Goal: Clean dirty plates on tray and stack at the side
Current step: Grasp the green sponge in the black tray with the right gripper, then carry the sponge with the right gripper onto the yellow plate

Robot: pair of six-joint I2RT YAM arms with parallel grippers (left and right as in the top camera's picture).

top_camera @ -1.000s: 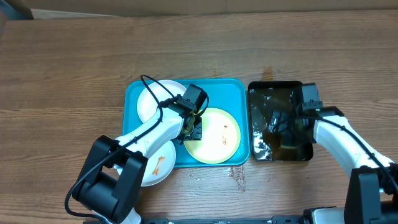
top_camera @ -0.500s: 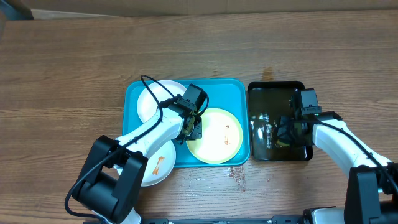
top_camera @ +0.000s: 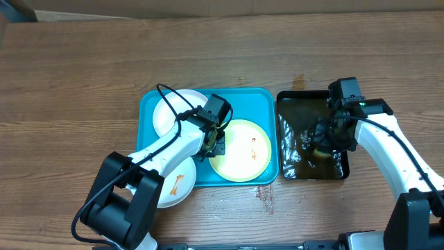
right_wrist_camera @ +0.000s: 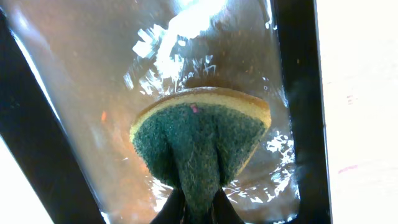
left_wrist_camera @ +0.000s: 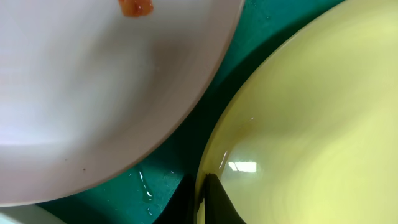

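Note:
The turquoise tray (top_camera: 260, 104) holds three plates. A white plate (top_camera: 168, 111) lies at its far left. A pale green-yellow rimmed plate (top_camera: 241, 151) with small orange smears lies at its right. A white plate (top_camera: 175, 186) with an orange smear overhangs the near left corner. My left gripper (top_camera: 216, 144) is shut on the left rim of the green-yellow plate (left_wrist_camera: 311, 112), one finger on each side of the rim. My right gripper (right_wrist_camera: 198, 208) is shut on a green and yellow sponge (right_wrist_camera: 199, 137), held over the water.
A smaller black tray (top_camera: 295, 104) of brownish water stands right of the turquoise tray, its dark rim (right_wrist_camera: 298, 93) showing in the right wrist view. In the left wrist view a white plate (left_wrist_camera: 93, 93) sits close beside the held rim. Wood table surrounds both trays.
My right gripper closed on the sponge and lifted it. My left gripper closed on the green-yellow plate's rim without moving elsewhere.

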